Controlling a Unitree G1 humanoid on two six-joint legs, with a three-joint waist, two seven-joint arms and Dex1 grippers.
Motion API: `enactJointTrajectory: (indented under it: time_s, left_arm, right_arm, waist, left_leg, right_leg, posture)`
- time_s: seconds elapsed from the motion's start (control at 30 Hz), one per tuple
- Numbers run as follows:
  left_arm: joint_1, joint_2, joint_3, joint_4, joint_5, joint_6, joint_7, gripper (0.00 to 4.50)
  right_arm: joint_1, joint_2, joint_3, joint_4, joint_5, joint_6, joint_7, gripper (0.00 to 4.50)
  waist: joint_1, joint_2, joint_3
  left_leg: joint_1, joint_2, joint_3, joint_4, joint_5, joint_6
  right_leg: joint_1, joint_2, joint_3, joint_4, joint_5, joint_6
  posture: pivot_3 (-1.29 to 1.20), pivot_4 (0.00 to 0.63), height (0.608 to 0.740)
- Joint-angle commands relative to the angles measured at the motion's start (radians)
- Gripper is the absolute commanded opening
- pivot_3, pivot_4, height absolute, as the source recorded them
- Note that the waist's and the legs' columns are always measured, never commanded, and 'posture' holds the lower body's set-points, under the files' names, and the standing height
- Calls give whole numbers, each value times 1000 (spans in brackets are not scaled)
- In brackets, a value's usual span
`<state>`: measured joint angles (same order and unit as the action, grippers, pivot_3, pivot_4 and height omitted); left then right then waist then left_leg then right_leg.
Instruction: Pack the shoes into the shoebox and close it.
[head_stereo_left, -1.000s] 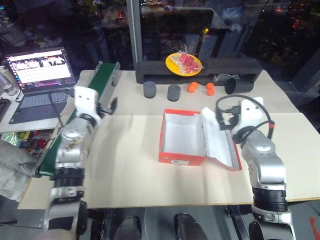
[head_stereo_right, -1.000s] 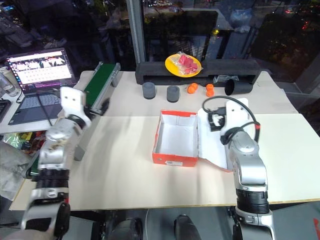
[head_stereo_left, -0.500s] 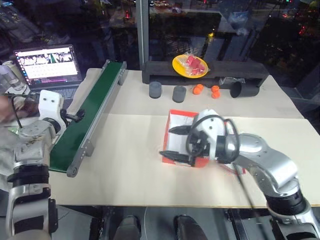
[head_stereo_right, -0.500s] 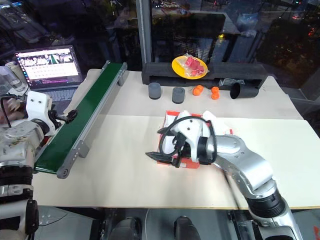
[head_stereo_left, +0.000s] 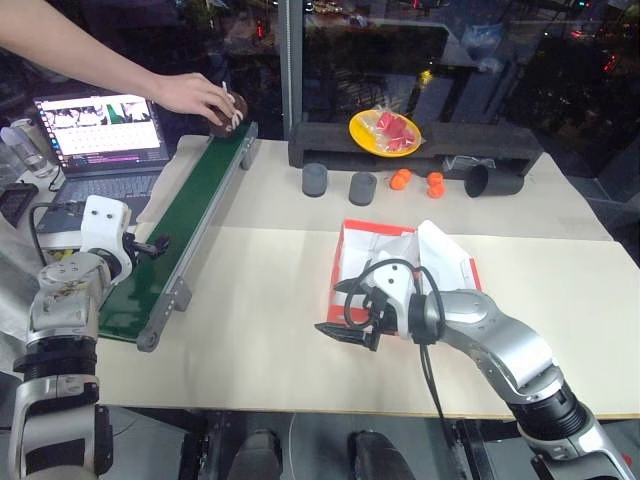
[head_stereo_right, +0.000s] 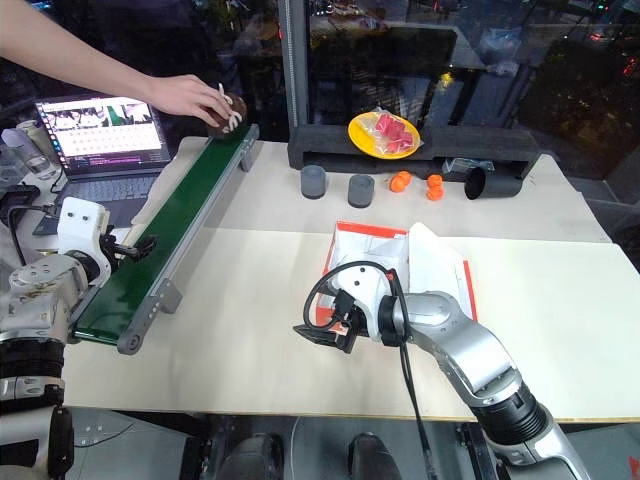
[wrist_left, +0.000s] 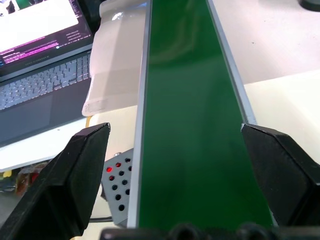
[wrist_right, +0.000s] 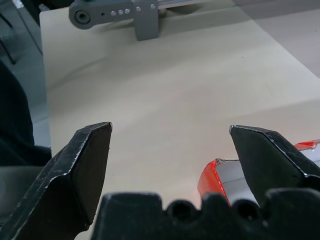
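One shoe (head_stereo_left: 226, 116) shows in the left eye view, dark brown with white laces, under a person's hand (head_stereo_left: 196, 96) at the far end of the green conveyor belt (head_stereo_left: 190, 215), which runs from there back toward the robot's left side. The left claw (head_stereo_left: 152, 245) hovers over the near stretch of that belt, fingers spread wide and holding nothing. The shoe thus lies well ahead of it, along the belt's long axis. The right claw (head_stereo_left: 340, 310), also wide open and empty, hangs over the bench (head_stereo_left: 250, 300) just beside the near left corner of the shoebox (head_stereo_left: 375, 255). The shoebox stands open near the bench's middle, its white inside bare and its lid (head_stereo_left: 450, 262) leaning out toward the robot's right.

The right eye view gives the same layout: the shoe (head_stereo_right: 228, 112) is far from both claws, and the left one is judged the nearer, since it already sits on the belt line.

In the left wrist view, the belt (wrist_left: 192, 110) runs straight away between the two spread black fingers (wrist_left: 67, 180), with a laptop (wrist_left: 42, 65) off to one side.

In the right wrist view, bare bench lies between the parted fingers (wrist_right: 80, 170), and a red corner of the shoebox (wrist_right: 215, 180) sits close to one of them. The second shoe cannot be located.
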<state>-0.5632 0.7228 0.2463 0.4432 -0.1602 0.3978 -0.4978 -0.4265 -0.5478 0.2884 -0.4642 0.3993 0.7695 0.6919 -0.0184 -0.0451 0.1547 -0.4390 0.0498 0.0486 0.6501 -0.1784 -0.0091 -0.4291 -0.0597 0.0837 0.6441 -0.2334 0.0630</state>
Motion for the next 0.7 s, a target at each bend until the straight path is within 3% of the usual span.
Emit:
enactJointTrajectory:
  time_s: [0.03,0.7]
  left_arm:
    - [-18,24,-1,-22,7,0,-5,4500]
    - [-42,33,-11,23,20,-13,-26,4500]
  right_arm:
    - [-6,11,-41,-13,-12,-23,-22,4449]
    - [-6,34,-70,31,-57,-39,-69,4449]
  waist:
    - [1,0,0]
    - [2,0,0]
  left_leg:
    - [0,0,0,0,0,0]
    - [0,0,0,0,0,0]
  right_leg:
    - [0,0,0,0,0,0]
    - [0,0,0,0,0,0]
  posture:
    - [0,150,719]
    - [0,150,719]
